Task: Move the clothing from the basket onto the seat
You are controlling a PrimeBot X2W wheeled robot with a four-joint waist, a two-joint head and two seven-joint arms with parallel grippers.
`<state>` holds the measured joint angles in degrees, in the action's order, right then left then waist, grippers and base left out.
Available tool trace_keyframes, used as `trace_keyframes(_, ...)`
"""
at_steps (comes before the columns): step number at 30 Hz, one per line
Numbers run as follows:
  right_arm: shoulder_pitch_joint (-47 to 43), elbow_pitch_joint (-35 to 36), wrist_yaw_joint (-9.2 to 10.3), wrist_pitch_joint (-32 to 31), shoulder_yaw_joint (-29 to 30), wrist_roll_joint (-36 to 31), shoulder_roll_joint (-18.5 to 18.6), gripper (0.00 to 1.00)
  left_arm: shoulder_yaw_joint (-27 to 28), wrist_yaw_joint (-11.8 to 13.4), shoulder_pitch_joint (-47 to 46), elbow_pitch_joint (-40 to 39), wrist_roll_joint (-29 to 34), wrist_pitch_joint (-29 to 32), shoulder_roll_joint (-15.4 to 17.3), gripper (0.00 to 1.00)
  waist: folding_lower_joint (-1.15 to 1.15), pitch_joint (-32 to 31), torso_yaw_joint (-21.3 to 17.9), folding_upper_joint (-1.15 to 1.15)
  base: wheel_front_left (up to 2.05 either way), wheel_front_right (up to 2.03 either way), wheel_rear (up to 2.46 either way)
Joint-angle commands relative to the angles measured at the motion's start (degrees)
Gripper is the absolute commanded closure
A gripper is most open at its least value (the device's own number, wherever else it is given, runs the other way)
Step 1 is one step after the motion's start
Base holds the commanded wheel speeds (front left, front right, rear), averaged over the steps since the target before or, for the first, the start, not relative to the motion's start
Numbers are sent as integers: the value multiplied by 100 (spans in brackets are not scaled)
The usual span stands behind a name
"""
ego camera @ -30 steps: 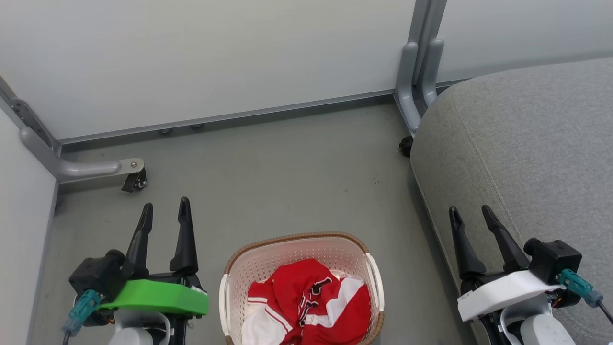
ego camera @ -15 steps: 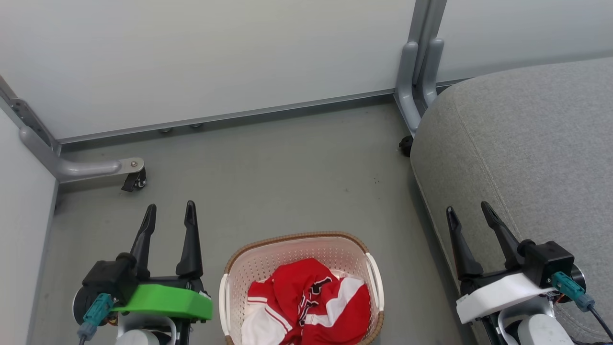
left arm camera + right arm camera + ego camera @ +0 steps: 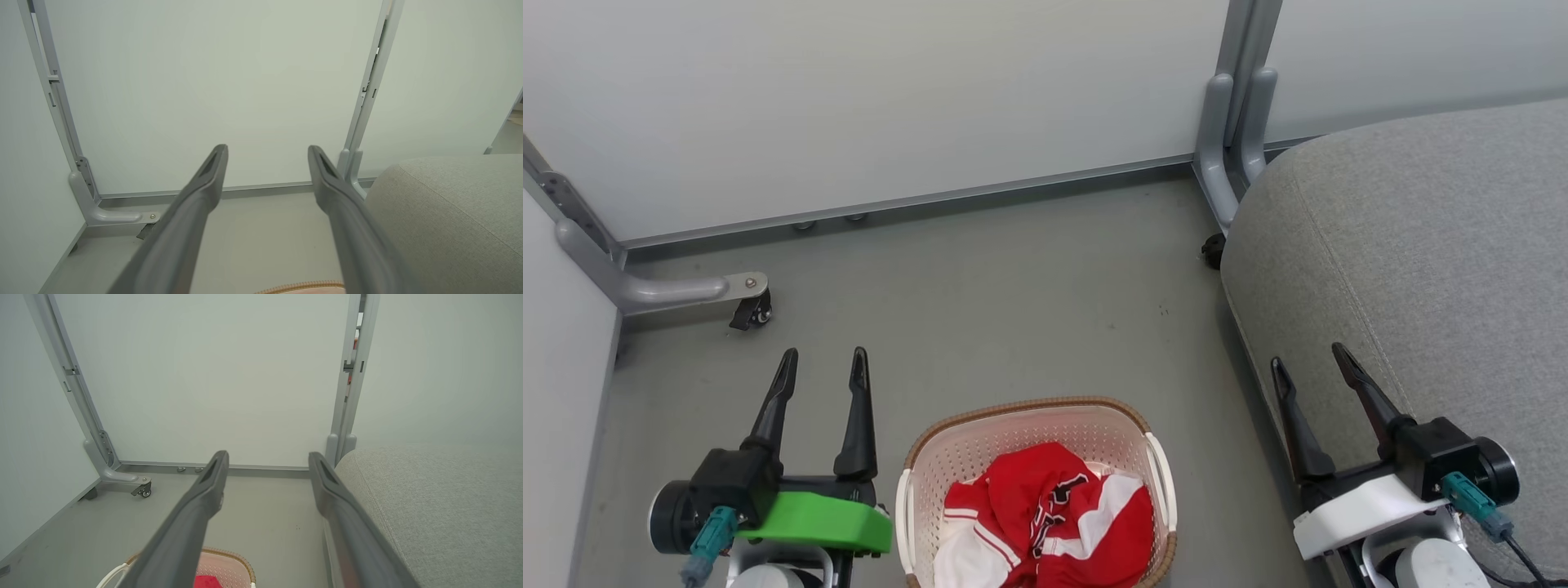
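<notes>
The left tool (image 3: 823, 353) is released, its two dark fingers spread with nothing between them, and it hangs over the grey floor (image 3: 1013, 278) at the near left, just left of the basket (image 3: 1029, 402) and apart from it. The right tool (image 3: 1307, 354) is likewise released and empty, at the near right, its fingers pointing to the far side over the near left edge of the seat (image 3: 1421, 245); whether it touches the cushion I cannot tell. Between the two tools, at the near edge of the head view, the basket stands on the floor, and the clothing (image 3: 1045, 506) lies bunched inside it: red fabric with white panels, thin striped trim and a black-and-white print on top (the near end of the heap is cut off by the picture's edge). The seat fills the right side, well apart from the clothing, with a strip of floor between it and the basket. On the far side stand pale partition panels (image 3: 890, 98), joined by a grey metal post (image 3: 1235, 122) near the seat's far left corner. At the far left, a grey bracket carries a small black caster (image 3: 754, 310) that rests on the floor.
</notes>
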<state>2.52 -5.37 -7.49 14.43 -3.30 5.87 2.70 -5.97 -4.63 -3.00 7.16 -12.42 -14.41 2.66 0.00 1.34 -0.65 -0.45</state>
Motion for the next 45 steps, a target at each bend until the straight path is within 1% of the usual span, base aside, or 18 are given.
trace_keyframes(1, -61, 33, 0, 55, -13, -117, 32, 0, -17, -23, 51, 0, 145, -44, 39, 0, 0, -2, 1, 43, 0, 0, 0)
trace_keyframes(5, -61, 56, 0, 88, -30, -264, 33, 0, -24, -17, 54, 16, 259, -102, 39, 0, 0, -3, -2, 45, 0, 0, 0)
trace_keyframes(20, -71, 48, 0, 86, 6, -233, 32, 0, -59, 0, 64, 57, 210, -76, 39, 0, 0, 11, 9, 45, 0, 0, 0)
trace_keyframes(25, -77, 26, 0, 86, -2, -203, 32, 0, -95, -6, 51, 216, 147, -73, 37, 0, 0, 120, -5, 45, 0, 0, 0)
trace_keyframes(28, 54, 69, 0, 86, 49, -198, 32, 0, -196, -47, -128, 397, 200, -73, 37, 0, 0, 418, -27, 45, 0, 0, 0)
trace_keyframes(32, 349, 156, 0, 85, 135, -245, 32, 0, -420, -126, -566, 760, 307, -73, 35, 0, 0, 1103, -43, 45, 0, 0, 0)
trace_keyframes(39, 1062, 288, 1, 85, 288, -250, 31, 0, -934, -248, -1674, 1794, 812, -73, 66, 0, 0, 2375, -172, 45, 0, 0, 0)
trace_keyframes(43, 1436, 383, 1, 85, 395, -244, 30, 0, -1285, -278, -2337, 2389, 954, -73, 140, 0, 0, 3006, -261, 45, 0, 0, 0)
trace_keyframes(45, 1594, 419, 1, 85, 439, -246, 29, 0, -1552, -288, -2654, 2685, 884, -73, 166, 0, 0, 3290, -304, 45, 0, 0, 0)
